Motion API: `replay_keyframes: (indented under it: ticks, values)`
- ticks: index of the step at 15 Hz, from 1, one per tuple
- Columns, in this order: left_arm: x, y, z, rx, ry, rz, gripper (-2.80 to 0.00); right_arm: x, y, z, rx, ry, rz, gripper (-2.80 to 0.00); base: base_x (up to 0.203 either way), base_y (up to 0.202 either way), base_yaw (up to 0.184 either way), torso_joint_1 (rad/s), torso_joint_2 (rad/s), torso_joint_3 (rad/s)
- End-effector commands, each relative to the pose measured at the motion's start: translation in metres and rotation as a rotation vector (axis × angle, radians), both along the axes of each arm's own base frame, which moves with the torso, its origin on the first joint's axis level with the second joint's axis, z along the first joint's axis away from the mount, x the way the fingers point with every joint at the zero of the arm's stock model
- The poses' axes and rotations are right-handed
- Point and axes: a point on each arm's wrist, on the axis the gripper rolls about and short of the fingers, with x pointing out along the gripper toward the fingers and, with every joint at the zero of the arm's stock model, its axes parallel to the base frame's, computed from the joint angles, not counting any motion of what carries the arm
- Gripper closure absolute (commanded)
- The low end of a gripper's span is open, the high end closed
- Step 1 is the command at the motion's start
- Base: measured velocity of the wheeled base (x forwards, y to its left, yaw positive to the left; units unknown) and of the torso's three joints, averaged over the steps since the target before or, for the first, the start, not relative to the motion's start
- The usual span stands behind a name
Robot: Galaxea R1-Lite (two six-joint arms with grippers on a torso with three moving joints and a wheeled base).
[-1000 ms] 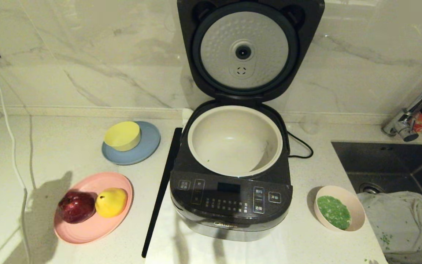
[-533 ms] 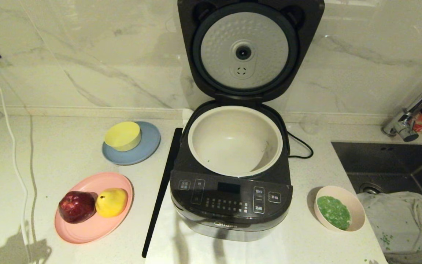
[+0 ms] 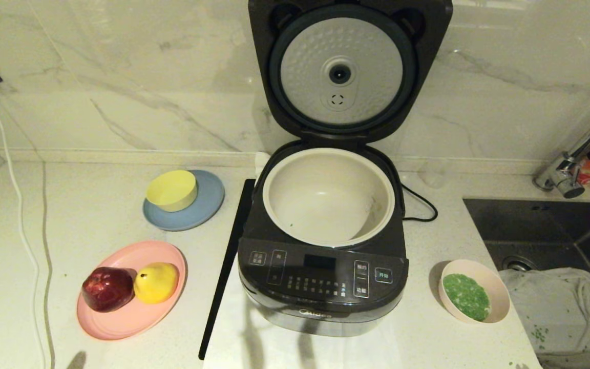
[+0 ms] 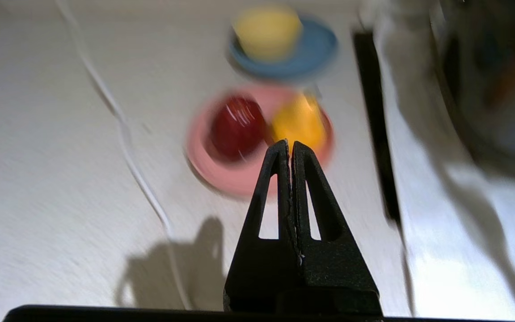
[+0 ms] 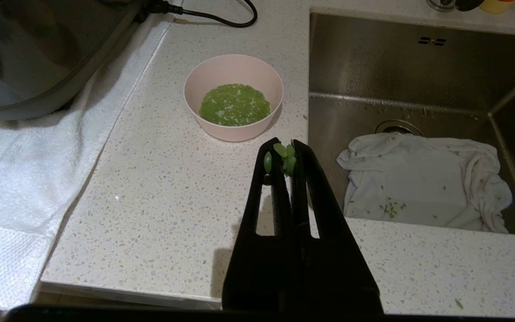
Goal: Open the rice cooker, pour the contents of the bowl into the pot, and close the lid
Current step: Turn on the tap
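Green contents [image 3: 466, 296] are sitting in your bowl [image 3: 500, 297], right of the open rice cooker [image 3: 325, 277]; both your grippers, left gripper [image 4: 290, 144] and right gripper [image 5: 286, 144], are pinched closed, the left empty, the right with green bits at its tips.

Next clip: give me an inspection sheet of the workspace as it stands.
Surface: pale speckled counter; white towel under the rice cooker.
Job's things: lid up; pot nearly bare; pink bowl of green bits right of the cooker.
Clutter: yellow bowl on blue plate; two fruits on pink plate.
End effectors: left end effector shut, empty; right end effector shut, green bits stuck at its tips.
Cables: white cord, black cord.
Surroundings: sink with cloth, tap.
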Motion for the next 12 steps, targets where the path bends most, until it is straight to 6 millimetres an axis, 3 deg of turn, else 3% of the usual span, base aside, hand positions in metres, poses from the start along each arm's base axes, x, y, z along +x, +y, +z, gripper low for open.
replay_keyframes:
  ticks: [1, 12]
  values:
    - [0.0005, -0.0010, -0.0140, -0.008, 0.106, -0.043, 0.00, 0.0000, 0.0000, 0.0000, -0.001, 0.000, 0.001, 0.00, 0.000, 0.000, 0.000, 0.000, 0.00, 0.000]
    - [0.0006, -0.0013, -0.0121, -0.037, 0.087, -0.054, 0.00, 0.0000, 0.0000, 0.0000, -0.002, 0.000, 0.001, 0.00, 0.000, 0.000, 0.000, 0.000, 0.00, 0.000]
